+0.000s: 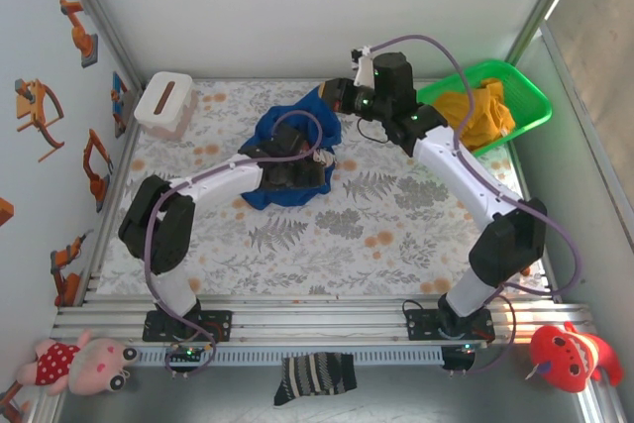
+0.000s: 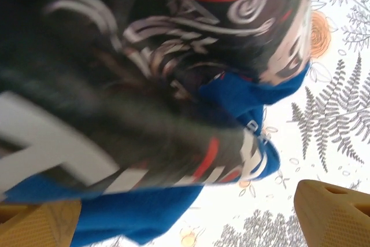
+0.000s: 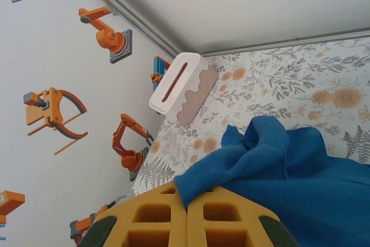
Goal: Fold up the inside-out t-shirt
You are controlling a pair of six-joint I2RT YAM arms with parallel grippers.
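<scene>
The royal-blue t-shirt (image 1: 273,127) lies bunched at the back middle of the floral table (image 1: 396,215). My right gripper (image 1: 335,96) is shut on a hem corner of it and holds that corner lifted. In the right wrist view the blue cloth (image 3: 289,166) runs from between the closed yellow fingers (image 3: 150,224). My left gripper (image 1: 297,163) sits over the shirt's near part. Its fingers (image 2: 332,206) stand wide apart, open, with blue cloth (image 2: 133,212) and a blurred dark red-and-white print (image 2: 173,56) just beyond them.
A white tissue box (image 1: 163,104) stands at the back left. A green basket (image 1: 525,96) at the back right holds a yellow-orange garment (image 1: 480,111). A striped sock (image 1: 315,378) and soft toys (image 1: 575,354) lie below the front rail.
</scene>
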